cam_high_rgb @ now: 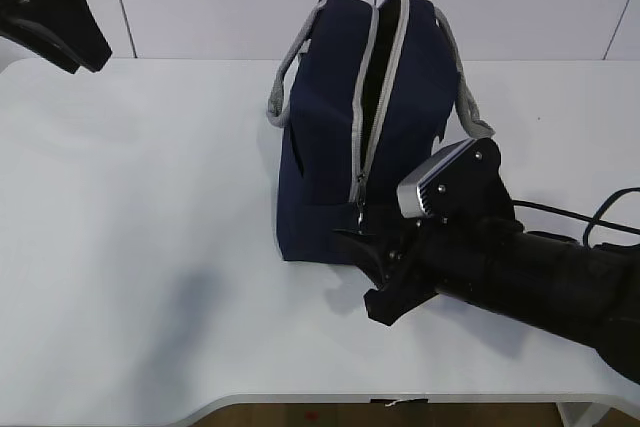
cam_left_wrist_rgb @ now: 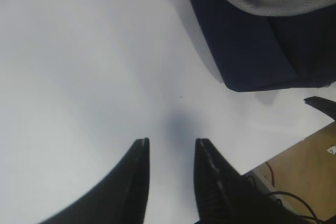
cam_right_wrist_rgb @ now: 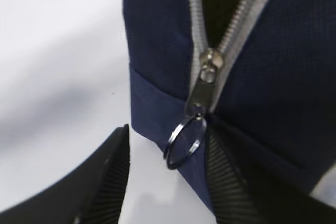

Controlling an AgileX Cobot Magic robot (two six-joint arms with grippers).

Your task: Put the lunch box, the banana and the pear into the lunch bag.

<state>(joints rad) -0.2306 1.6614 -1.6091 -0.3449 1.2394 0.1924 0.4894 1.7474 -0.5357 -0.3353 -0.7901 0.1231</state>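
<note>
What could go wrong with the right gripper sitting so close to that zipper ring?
The right gripper is open with the ring pull hanging loose between its fingers; closing now might miss it or pinch fabric. Nothing braces the lunch bag, and the left gripper is only partly open and away from it, so a tug could drag or tip it.

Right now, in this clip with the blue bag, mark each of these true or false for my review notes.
1. The bag stands upright with its zipper open along the top. True.
2. The right pincer is clamped on the ring pull. False: its jaws stand apart, with the ring hanging free between them.
3. The left pincer holds a banana. False: it is only partly open and empty above the bare table.
4. The zipper slider sits at the low end of the bag's near side. True.
5. A pear lies on the table beside the bag. False: no fruit shows in any view.
</note>
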